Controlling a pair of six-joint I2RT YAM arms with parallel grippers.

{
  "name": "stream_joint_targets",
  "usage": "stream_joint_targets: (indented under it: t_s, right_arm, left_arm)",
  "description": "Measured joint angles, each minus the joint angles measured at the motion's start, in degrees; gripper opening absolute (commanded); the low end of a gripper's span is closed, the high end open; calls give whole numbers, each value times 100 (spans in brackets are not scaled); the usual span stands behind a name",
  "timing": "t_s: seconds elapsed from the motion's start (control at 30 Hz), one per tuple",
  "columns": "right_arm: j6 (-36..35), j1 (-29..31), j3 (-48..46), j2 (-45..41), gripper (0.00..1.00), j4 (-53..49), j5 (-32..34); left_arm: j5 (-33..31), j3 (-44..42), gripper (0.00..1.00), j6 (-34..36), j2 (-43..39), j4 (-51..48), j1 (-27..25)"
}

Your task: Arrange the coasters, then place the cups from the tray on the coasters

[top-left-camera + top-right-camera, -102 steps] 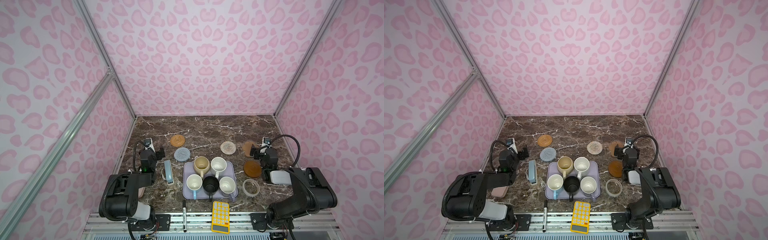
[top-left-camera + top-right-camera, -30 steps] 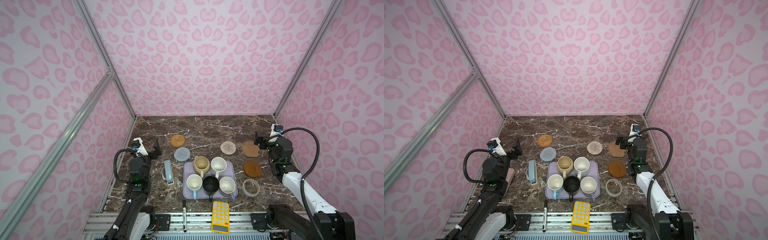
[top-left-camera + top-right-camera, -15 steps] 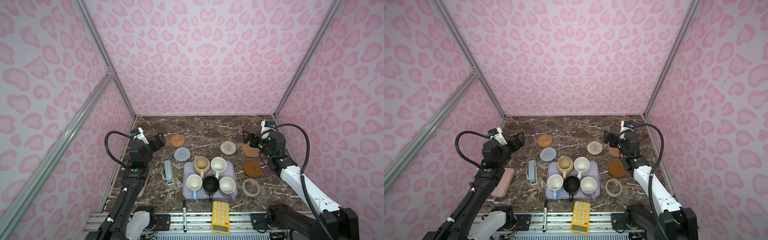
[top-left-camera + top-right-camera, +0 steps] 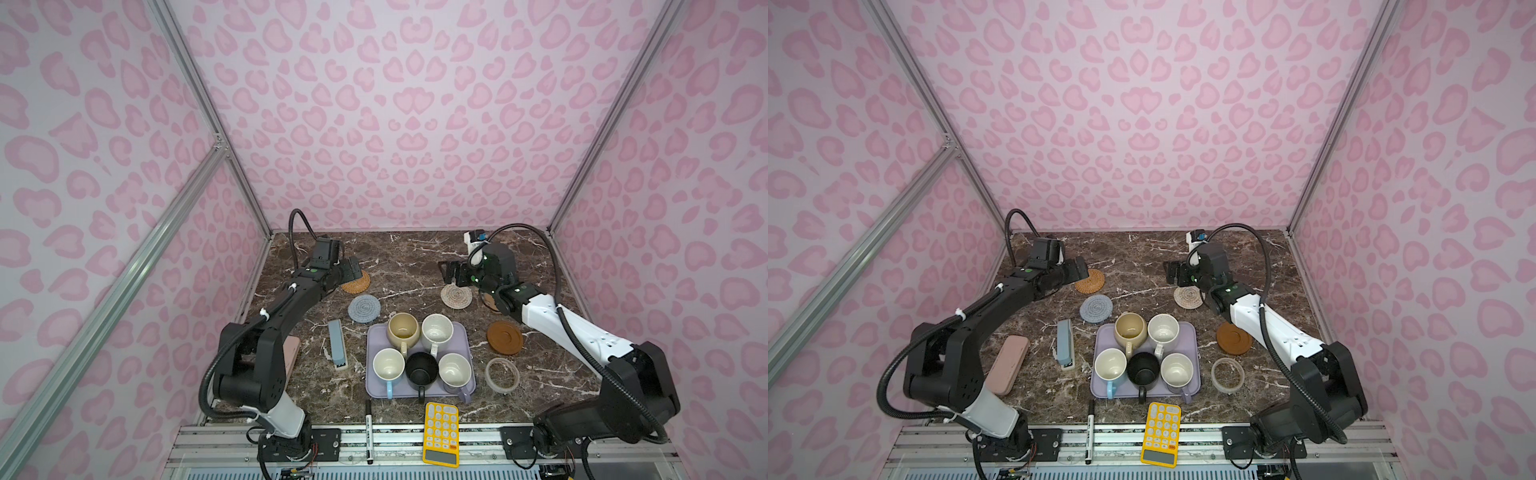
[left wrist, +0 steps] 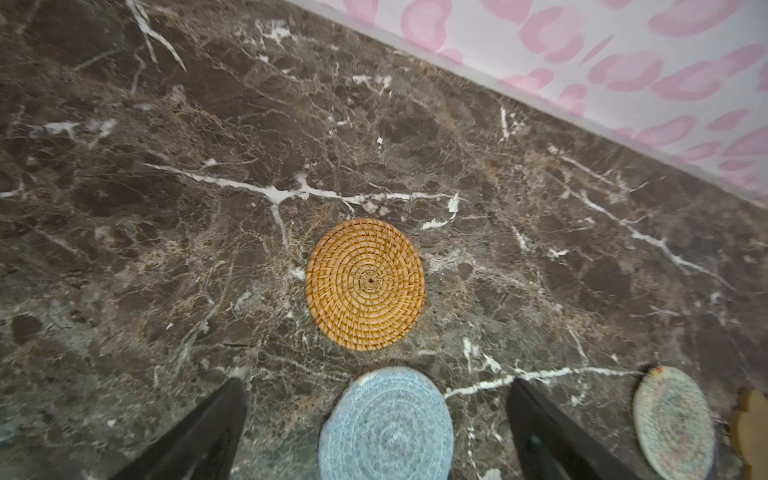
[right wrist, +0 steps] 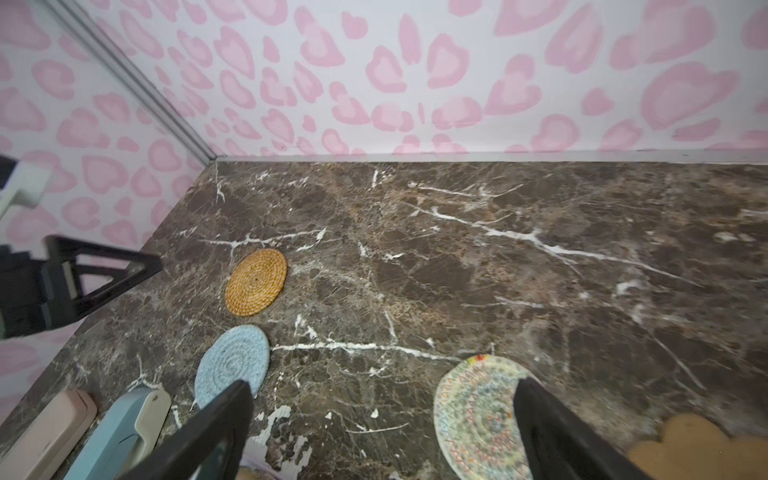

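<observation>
The woven orange-tan round coaster (image 5: 365, 284) lies flat on the brown marble tabletop (image 5: 166, 208), beyond the lavender rectangular tray (image 4: 460, 332) holding all five mugs (image 4: 402, 330). My left gripper (image 4: 353, 269) hovers just beside it, jaws wide, empty; my right gripper (image 4: 451, 272), also wide and empty, hangs near the cream woven coaster (image 4: 456, 296). I should come down low and pinch the orange coaster's thin edge.

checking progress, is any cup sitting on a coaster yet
No, all five cups stand on the tray and the visible coasters lie bare.
</observation>
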Motion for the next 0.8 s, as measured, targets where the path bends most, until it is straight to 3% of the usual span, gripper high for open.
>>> stream_joint_targets:
  t_s: [0.17,0.43,0.8]
  right_arm:
    - [-186,420,699,772,97,-356,55]
    - [-254,546,1353,1484,92,-772,-17]
    - [-306,831,1718,1921,88,-1008,-170]
  left_arm:
    - [-319,800,90,50,1001,-450,-28]
    - [-444,1432,76,92,2000,-787,-57]
    - [-459,1681,68,9,2409,-997,-52]
